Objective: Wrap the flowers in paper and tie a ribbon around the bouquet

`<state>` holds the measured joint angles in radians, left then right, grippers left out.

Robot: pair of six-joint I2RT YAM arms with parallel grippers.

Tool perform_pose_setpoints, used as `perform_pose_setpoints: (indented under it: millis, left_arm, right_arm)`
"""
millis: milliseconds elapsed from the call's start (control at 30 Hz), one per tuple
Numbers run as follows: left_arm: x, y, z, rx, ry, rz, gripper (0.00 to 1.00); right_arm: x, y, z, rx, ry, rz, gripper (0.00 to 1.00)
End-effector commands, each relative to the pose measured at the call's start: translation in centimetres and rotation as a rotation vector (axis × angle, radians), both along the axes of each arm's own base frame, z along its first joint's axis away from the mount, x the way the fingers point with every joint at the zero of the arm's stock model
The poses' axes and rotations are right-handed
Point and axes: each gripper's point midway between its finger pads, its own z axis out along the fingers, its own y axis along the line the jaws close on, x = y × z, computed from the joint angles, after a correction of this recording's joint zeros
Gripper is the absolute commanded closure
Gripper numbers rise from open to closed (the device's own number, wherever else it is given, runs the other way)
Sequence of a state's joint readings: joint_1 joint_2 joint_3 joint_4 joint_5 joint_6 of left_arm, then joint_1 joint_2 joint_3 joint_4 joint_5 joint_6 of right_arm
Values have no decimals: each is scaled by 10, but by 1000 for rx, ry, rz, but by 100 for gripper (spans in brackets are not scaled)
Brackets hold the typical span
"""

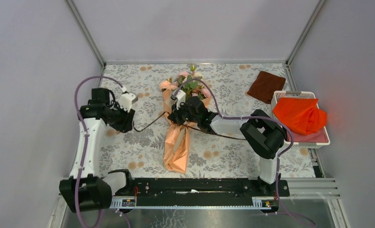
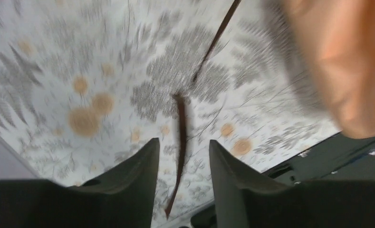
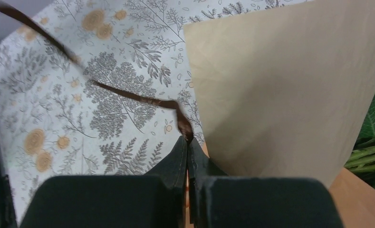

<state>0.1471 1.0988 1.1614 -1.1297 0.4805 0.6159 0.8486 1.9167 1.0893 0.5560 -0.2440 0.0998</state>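
The bouquet [image 1: 178, 137] lies in the middle of the table, pink flowers [image 1: 184, 80] at its far end and a long cone of peach paper [image 1: 175, 152] pointing toward me. My right gripper [image 3: 187, 138] is shut on the thin dark brown ribbon [image 3: 128, 95] right beside the paper's tan reverse [image 3: 285, 85]; in the top view that gripper [image 1: 176, 116] rests at the bouquet's waist. My left gripper [image 2: 184, 142] is open, left of the bouquet, with the ribbon [image 2: 180, 123] hanging loose between its fingers. Green stems [image 3: 373, 152] show at the right edge.
A dark brown folded cloth [image 1: 266, 85] lies at the back right. A white basket [image 1: 294, 93] holding a bright orange cloth [image 1: 299, 116] stands at the right edge. A black rail [image 1: 199, 187] runs along the near edge.
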Motion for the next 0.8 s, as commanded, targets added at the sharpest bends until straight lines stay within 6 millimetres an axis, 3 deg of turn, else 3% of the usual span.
perform_pose_setpoints:
  millis: [0, 67, 167, 267, 367, 433, 600, 767]
  left_arm:
    - [27, 55, -42, 278, -52, 104, 43]
    - [31, 28, -37, 183, -102, 20, 34]
    - [44, -19, -21, 27, -253, -124, 33]
    - [61, -57, -13, -156, -379, -159, 30]
    - [82, -86, -20, -266, -469, -177, 28]
    - [91, -100, -30, -291, -544, -196, 25]
    - [99, -119, -28, -356, -724, -281, 17]
    - [104, -133, -57, -400, -591, -333, 13]
  right_arm:
    - [2, 3, 42, 105, 54, -65, 100]
    - [2, 3, 42, 109, 88, -79, 100]
    - [1, 4, 41, 120, 129, -98, 100]
    - [3, 2, 39, 124, 162, -135, 100]
    - [5, 2, 42, 150, 193, -174, 100]
    - [7, 2, 44, 165, 205, -195, 100]
    - [8, 4, 46, 192, 239, -208, 100]
    - [10, 6, 48, 205, 248, -223, 100]
